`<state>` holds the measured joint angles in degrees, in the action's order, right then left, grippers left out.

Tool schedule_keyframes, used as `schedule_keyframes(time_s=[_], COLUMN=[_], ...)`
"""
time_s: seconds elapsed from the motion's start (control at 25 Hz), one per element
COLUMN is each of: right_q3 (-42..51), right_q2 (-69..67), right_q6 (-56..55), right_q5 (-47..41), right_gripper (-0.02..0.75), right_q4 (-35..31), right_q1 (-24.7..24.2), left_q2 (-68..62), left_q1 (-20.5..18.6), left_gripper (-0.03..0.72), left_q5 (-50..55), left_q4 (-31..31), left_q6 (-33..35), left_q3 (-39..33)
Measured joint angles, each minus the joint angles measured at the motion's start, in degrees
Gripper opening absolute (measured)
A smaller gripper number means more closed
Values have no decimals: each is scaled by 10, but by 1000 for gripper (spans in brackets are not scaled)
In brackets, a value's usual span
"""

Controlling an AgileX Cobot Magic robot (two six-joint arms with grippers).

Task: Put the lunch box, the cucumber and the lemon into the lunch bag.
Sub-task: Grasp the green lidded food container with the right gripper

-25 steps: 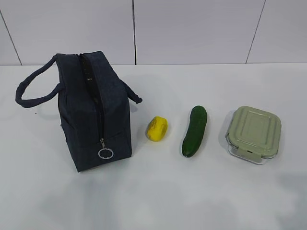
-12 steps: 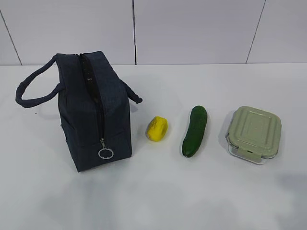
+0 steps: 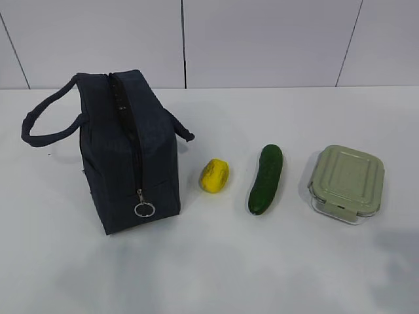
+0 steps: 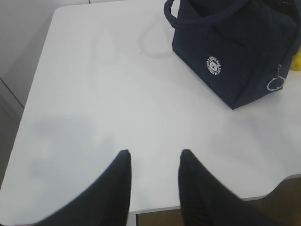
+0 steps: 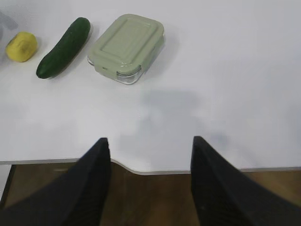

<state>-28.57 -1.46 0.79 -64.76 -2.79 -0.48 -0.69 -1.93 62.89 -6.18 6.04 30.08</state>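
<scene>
Well ahead of the left gripper [image 4: 153, 155], up and to the right of its two dark fingers [image 4: 123, 162], stood the lunch bag [image 4: 235, 52], upright on the white table [image 4: 103, 94] with its zipper ring [image 4: 274, 84] hanging on the end nearest the gripper's right side. Those fingers were parted by a modest gap with nothing between them, hovering over the near table edge. The right gripper [image 5: 149, 140] had its fingers [image 5: 101, 148] spread wider, also empty, likewise poised above the table's front edge.

Ahead of the right fingers and a little left of the gap sat the lunch box [image 5: 127, 47], sage-green lid on, resting flat on the table. Further left of it lay the cucumber [image 5: 63, 47] (angled, its near tip pointing down toward the left finger's side), and beyond that the lemon [image 5: 21, 46] at the far left margin.

From the exterior view the four things formed a row: bag [image 3: 127, 150], lemon [image 3: 214, 175], cucumber [image 3: 266, 178], lunch box [image 3: 346, 183], each apart from its neighbour, none touching. The bag's zipper ran open along its top and down the front, ring pull [image 3: 144, 209] at the bottom, one handle [image 3: 46, 124] looping out to the left. Neither gripper showed in that view.
</scene>
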Motion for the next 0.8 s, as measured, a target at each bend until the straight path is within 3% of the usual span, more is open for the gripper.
schedule_keyframes(time_s=[0.48,0.8], right_q3=[-9,-9], right_q2=[-123,-191], right_q6=[0,23], right_q5=[117,139], right_gripper=[416,416], right_q4=[-97,-172], right_q1=[0,0], left_q2=[0,0], left_q1=[0,0], left_gripper=[239,239], left_q5=[0,0], left_q4=[0,0], left_q6=[0,0], left_q3=[0,0])
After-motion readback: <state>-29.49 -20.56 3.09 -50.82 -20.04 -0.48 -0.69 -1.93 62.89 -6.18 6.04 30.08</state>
